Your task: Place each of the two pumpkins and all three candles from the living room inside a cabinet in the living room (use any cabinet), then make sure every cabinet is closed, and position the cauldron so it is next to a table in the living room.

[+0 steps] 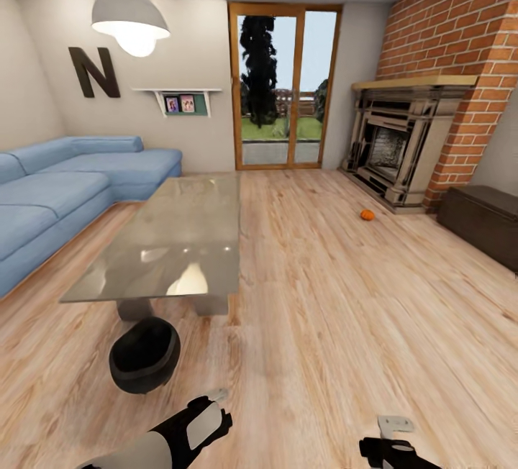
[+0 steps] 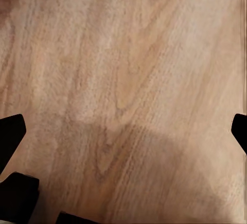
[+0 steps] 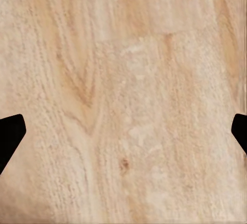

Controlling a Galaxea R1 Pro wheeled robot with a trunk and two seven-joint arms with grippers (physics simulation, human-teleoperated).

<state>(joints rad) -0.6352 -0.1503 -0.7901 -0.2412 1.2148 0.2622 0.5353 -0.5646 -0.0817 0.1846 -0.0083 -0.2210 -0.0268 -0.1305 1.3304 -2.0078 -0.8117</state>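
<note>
One small orange pumpkin (image 1: 367, 215) lies on the wood floor in front of the fireplace, far ahead to the right. The low dark-brown cabinet (image 1: 480, 220) stands against the right wall beside the brick chimney, with no drawer pulled out. The black cauldron (image 1: 144, 354) sits on the floor at the near end of the glass-topped table (image 1: 180, 239), close to its base. My left gripper (image 2: 123, 131) and right gripper (image 3: 123, 131) hang low over bare floorboards, both open with nothing between the fingers. The candles are out of view.
A blue corner sofa (image 1: 65, 192) runs along the left wall. A stone fireplace (image 1: 396, 145) stands in the brick wall at right, and a glass patio door (image 1: 284, 88) at the back. A pendant lamp (image 1: 129, 16) hangs over the table. Wide wood floor lies between table and cabinet.
</note>
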